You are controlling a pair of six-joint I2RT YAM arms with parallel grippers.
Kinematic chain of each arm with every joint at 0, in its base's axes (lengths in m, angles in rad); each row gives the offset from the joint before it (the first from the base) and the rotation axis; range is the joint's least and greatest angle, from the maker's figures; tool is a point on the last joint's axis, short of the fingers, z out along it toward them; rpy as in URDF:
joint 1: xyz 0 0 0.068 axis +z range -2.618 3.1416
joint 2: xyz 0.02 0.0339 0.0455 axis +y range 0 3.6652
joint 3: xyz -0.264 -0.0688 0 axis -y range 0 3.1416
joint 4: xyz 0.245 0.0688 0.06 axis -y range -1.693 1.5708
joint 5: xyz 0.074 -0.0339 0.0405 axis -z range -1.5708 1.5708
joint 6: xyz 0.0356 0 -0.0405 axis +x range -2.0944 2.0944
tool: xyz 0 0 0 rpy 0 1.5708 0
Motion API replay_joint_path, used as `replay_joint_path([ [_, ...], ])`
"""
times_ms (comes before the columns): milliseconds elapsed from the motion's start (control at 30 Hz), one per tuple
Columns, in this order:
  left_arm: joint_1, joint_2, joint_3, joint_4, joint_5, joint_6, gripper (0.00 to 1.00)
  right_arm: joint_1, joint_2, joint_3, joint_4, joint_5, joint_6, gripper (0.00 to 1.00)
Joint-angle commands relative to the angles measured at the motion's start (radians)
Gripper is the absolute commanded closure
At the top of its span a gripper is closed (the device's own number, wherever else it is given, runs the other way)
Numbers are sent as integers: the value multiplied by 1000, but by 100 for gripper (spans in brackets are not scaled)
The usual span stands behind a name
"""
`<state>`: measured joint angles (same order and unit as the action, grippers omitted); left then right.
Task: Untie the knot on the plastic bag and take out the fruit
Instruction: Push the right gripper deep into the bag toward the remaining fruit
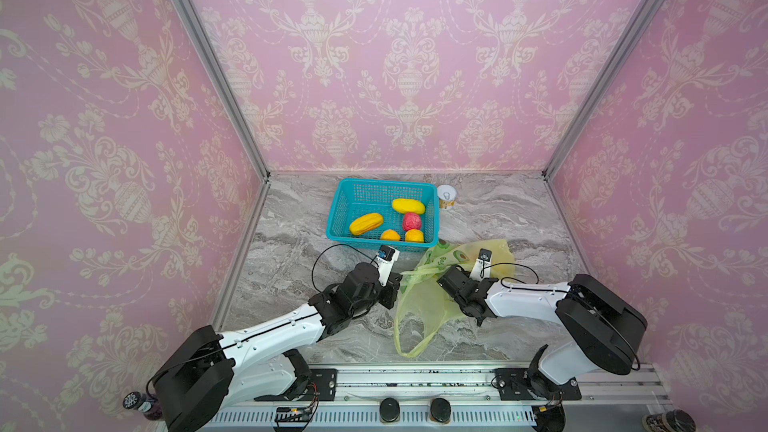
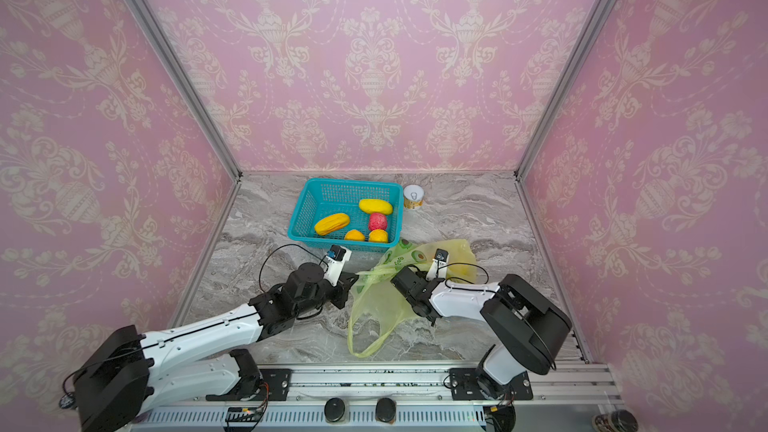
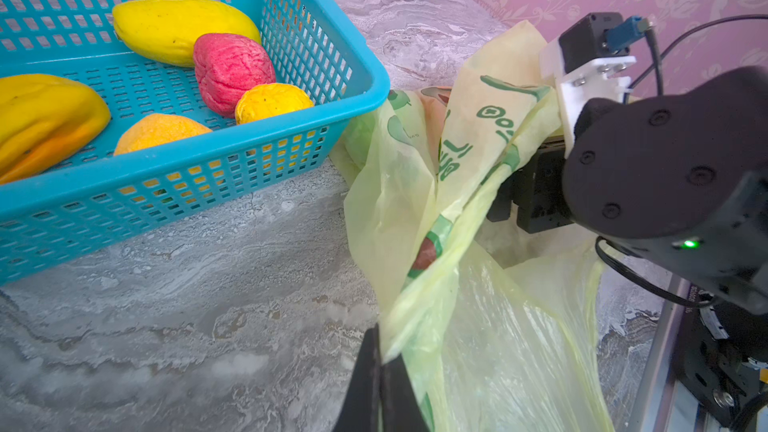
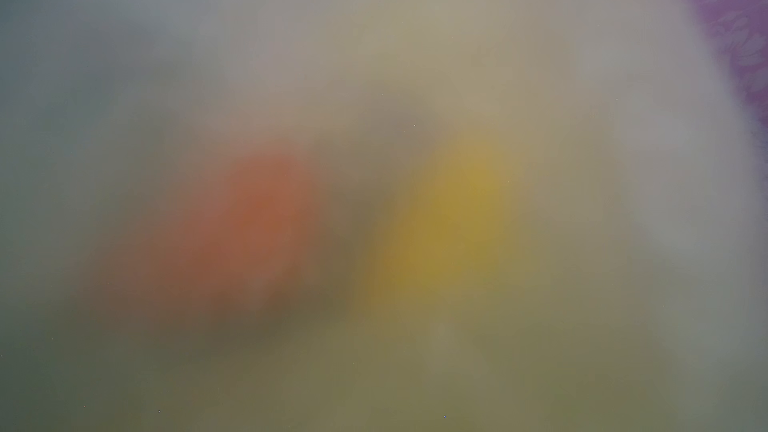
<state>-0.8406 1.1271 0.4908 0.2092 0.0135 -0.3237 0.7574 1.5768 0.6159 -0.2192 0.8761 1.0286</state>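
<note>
On the left of both top views the left arm (image 1: 270,326) reaches in over the worktop (image 1: 291,251), left jaws clenched on a fold of the plastic bag (image 1: 419,305) at its left edge – prob. to hold the film taut & stop the mouth sliding while the other arm works. Behind sits the teal basket (image 1: 341,209) w/ five pcs of fruit (image 1: 411,222) inside: two yellow oblong, one pink-red, two orange; it's close by the bag, so each carry is short. Just right of it stands a small can (image 1: 447,195), apart from both arms. Bag lies crumpled on the worktop btwn the arms, right beside the basket's near corner, maybe touching; no knot visible anywhere & one loop handle (image 1: 409,354) trails slack toward the near edge, so I judge untying done, emptying well along. On the right, the right arm (image 1: 523,297) has its head pushed into the bag's mouth; right jaws are hidden by film – can't tell if released or clenched, nor if anything's in them. Top views give the layout + a yellow lump (image 1: 500,270) showing thru the bag's far side. Left wrist view alone shows plastic pinched btwn the left jaws & a peach-coloured shape (image 3: 434,118) behind the film. Right wrist view is all blur, lens against plastic, yet shows an orange blob (image 4: 257,218) beside a yellow blob (image 4: 449,222) – likely 2 fruit left inside
</note>
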Motion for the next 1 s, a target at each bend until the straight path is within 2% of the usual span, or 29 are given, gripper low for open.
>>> replay_joint_path([
  [0,5,-11,-9,-8,-5,8,100,-21,63,3,96,-1,-16,13],
  [133,5,-12,-9,-8,-5,11,100,-29,124,56,74,12,-22,25],
  [200,5,-12,-9,-9,-6,11,100,-33,140,72,55,8,-15,35],
  [333,5,-10,-9,-7,-8,12,100,-33,119,50,87,-7,-30,51],
  [467,5,-3,-6,-6,-4,11,100,-33,73,29,144,-73,-109,61],
  [633,5,5,-2,-5,-2,11,100,1,0,10,167,-126,-167,67],
  [867,5,16,1,-6,1,11,100,108,-151,-11,110,-98,-170,74],
  [967,5,17,2,-6,3,10,100,149,-224,-32,106,-102,-182,74],
])
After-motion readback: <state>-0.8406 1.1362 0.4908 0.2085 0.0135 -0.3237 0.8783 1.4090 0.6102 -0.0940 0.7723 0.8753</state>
